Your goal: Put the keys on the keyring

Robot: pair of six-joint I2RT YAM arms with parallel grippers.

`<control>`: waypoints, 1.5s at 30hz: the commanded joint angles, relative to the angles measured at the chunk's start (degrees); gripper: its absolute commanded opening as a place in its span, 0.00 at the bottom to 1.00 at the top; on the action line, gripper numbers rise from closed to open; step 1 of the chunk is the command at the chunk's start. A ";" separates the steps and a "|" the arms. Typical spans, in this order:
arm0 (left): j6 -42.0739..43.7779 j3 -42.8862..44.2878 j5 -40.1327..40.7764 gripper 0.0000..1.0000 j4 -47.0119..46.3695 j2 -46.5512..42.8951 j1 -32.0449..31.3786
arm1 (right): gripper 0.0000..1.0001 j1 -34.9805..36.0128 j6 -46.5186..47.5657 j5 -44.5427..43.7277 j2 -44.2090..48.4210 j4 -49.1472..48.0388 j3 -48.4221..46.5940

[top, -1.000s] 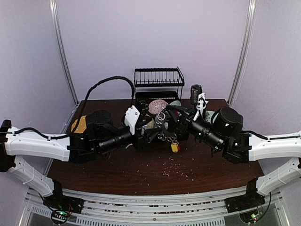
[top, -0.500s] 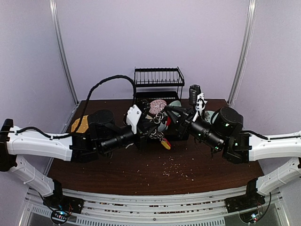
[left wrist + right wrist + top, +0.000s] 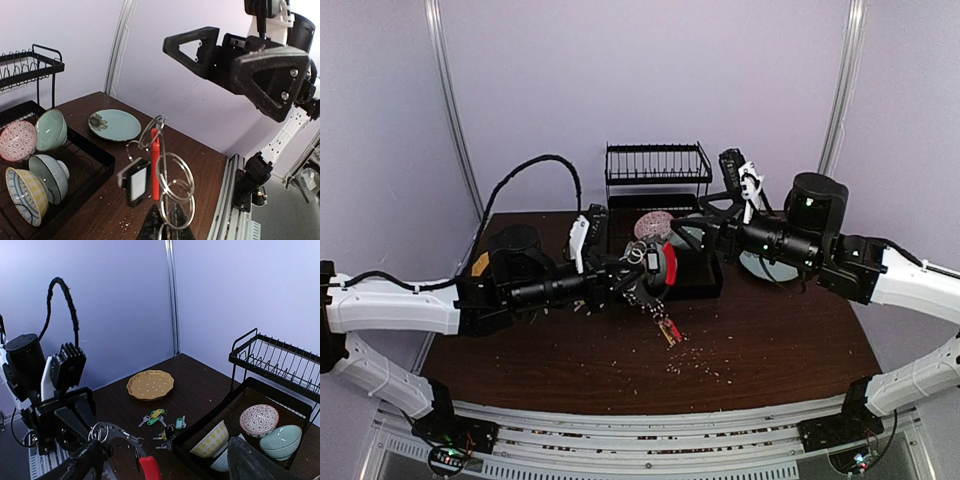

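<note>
- left claw (image 3: 625, 283) is clamped on the keyring (image 3: 155, 160); it grips the left edge and holds the ring upright over the middle of the counter (image 3: 770, 340), just near of the rack (image 3: 655, 165)
- the ring's red sleeve sits high on the arc; small split rings and a black tag (image 3: 135, 182) hang from the wire
- right claw (image 3: 165, 462) is wide and holds nothing; it is raised to the right of the ring, pointed at it and apart from it
- one tagged key (image 3: 668, 330) seems to dangle below the ring on the near side; I cannot tell whether it touches the counter
- loose keys (image 3: 161, 421) lie in a small cluster on the counter left of the rack, between it and the yellow plate (image 3: 150, 385); green and yellow tags show among them
- handling, ring: likely stiff and light; the bare wire is smooth and could twist in a pinch, and the hanging bits will swing with any move; the sleeve looks the least slippery place to hold
- handling, keys: thin, hard, light and lying flat, so a blade is awkward to pinch off the wood; the plastic tag is thicker and less slick, so the better hold; this also leaves the key's own end free for threading
- the free right claw seems the one to fetch a key; it would need to come down left of the rack and narrow on a single tag, clear of its neighbours
</note>
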State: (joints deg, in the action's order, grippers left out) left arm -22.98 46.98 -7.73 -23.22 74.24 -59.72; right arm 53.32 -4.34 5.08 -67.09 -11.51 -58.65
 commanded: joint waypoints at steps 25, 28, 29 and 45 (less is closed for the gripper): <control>-7.78 -10.08 -12.22 0.00 -19.51 -5.91 3.47 | 0.00 -5.14 -4.24 37.65 -5.59 -0.99 2.59; -7.01 -9.80 -9.08 0.31 -15.43 -6.82 3.55 | 0.00 -5.97 -4.26 34.64 -5.25 4.74 0.89; -6.29 -9.54 -7.38 0.48 -12.93 -7.46 3.56 | 0.00 -6.43 -4.07 33.03 -5.20 7.74 -0.04; -2.00 -5.45 24.02 0.76 18.51 -15.12 6.92 | 0.00 -1.69 2.53 27.90 -12.22 37.37 -2.91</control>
State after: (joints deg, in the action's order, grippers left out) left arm -25.93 40.47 11.75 -8.88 58.63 -53.52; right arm 47.66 -3.53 22.09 -75.70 22.72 -62.19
